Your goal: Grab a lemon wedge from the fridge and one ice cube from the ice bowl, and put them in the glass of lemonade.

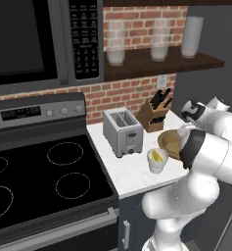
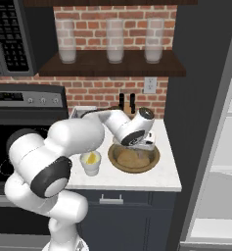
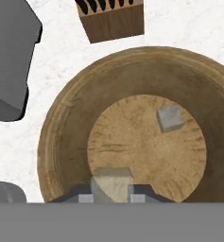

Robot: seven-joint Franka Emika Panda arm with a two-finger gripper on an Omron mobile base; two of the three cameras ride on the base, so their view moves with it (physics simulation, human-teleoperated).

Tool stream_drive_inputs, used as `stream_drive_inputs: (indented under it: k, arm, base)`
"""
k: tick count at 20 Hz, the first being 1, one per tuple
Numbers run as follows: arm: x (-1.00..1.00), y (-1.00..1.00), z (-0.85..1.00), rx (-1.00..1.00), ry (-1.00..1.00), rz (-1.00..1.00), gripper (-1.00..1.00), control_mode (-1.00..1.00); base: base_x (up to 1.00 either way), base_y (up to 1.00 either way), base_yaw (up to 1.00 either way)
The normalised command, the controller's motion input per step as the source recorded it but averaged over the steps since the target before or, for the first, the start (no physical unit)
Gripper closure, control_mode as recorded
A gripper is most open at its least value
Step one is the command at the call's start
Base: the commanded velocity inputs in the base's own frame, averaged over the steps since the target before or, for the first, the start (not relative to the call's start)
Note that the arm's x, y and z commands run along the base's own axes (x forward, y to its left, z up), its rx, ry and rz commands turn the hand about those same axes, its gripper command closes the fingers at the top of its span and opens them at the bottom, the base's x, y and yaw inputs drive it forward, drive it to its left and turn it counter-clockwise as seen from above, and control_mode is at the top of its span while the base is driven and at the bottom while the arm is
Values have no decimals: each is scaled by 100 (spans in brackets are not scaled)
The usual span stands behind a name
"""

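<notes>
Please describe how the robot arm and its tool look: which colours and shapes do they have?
The arm is made of glossy white, rounded segments, thick like tubes, joined by dark grey to black bands at the joints. The wrist ends in a white block with a dark face. The tool has two small dark grey finger tips with paler pads. No cables or markings are visible.

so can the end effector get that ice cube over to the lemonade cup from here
Probably yes: the end effector is shut on an ice cube above the ice bowl, and the glass of lemonade stands beside it with an open top.
</notes>
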Motion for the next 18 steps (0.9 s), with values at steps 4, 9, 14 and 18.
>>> stream_drive_inputs:
  k: [4,9,14,18]
  arm:
    - [-71,79,41,-3,6,15,100,-100]
    - [-64,100,14,-14,15,22,100,-100]
    - [-11,99,17,-9,4,21,100,-100]
    - [21,36,11,0,-2,7,100,-100]
  base:
    - [0,0,0]
    - [0,0,0]
    - [0,0,0]
    - [0,0,0]
